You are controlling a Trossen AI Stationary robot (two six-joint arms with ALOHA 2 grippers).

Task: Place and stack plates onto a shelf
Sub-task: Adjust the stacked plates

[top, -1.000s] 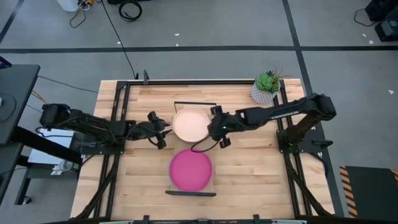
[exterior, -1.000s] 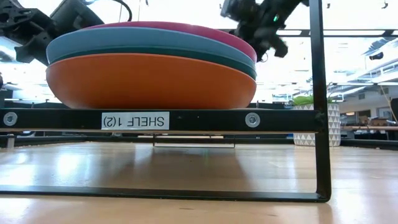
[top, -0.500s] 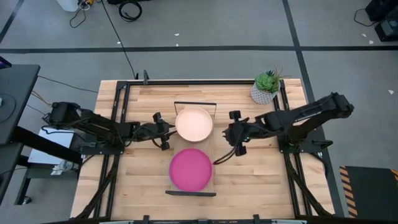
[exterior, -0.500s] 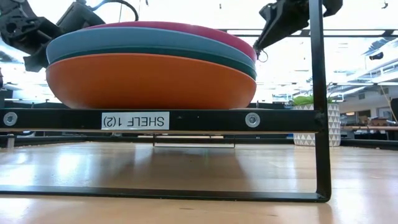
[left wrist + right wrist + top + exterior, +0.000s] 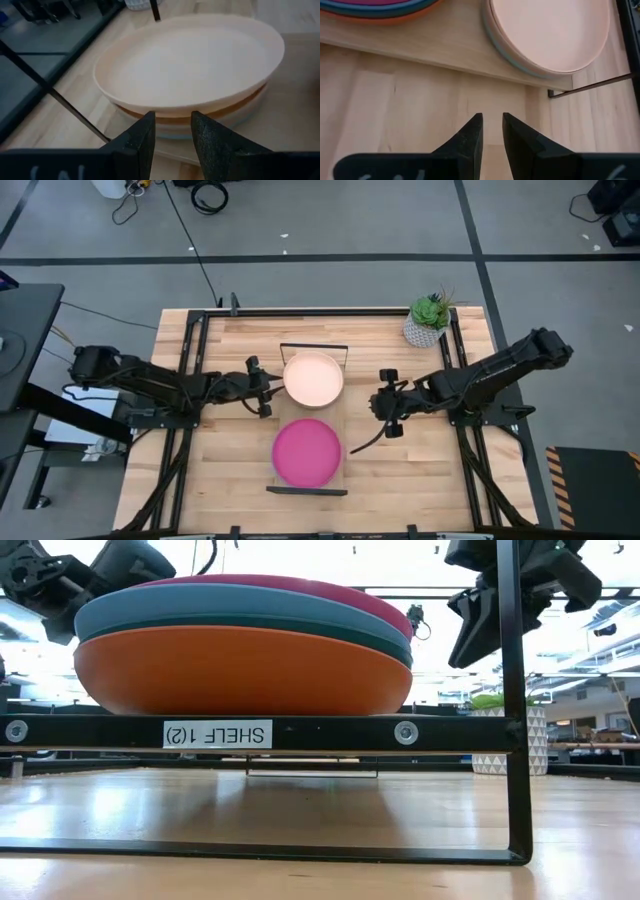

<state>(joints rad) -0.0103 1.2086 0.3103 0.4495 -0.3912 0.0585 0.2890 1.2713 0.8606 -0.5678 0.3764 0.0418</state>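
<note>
The shelf lies along the middle of the table, with two stacks of plates on it. The far stack has the peach-cream plate on top, over a tan-brown and a paler plate. The near stack has magenta on top, then blue, teal and orange. My left gripper is narrowly open at the far stack's left rim. My right gripper is narrowly open and empty, to the right of the shelf and clear of both stacks. My left gripper's fingertips come level from the table's left. They stand right at the left rim of the far stack's lower plates. I cannot tell whether they touch it.
A small potted plant stands at the far right corner. Black wire frames close the shelf's far end and near end. Black rails run along the table's left and right sides. Bare tabletop lies on both sides of the shelf.
My right gripper has drawn back from the peach-cream plate's right rim toward the table's right and slightly near edge. The peach-cream plate has shifted a little toward the right. My left gripper has moved a little right, toward the far stack.
</note>
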